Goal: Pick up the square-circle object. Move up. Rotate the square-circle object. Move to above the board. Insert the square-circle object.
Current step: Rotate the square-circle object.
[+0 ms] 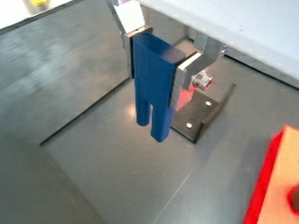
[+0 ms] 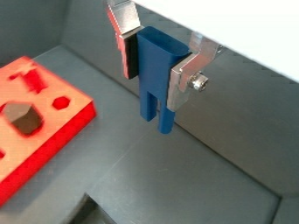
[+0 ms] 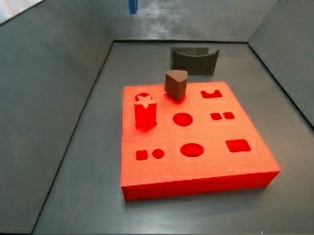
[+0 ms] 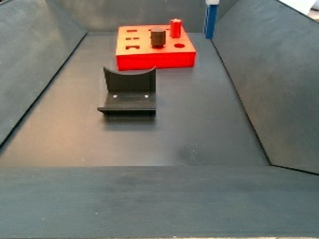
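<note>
My end effector (image 1: 163, 52) clamps the blue block (image 1: 153, 87) near its top, prongs down, lifted clear of the dark floor (image 4: 162, 140) for turning. It hangs beside a long side wall, close to the red board (image 3: 196, 142). Grey walls enclose everything; the fixture (image 4: 129, 91) stands mid-floor.

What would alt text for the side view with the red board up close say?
A large red board with cut-out holes lies on the dark floor, a red peg and a brown peg standing in it. A dark curved block sits behind; the blue block, held by the gripper, just shows at the top edge.
</note>
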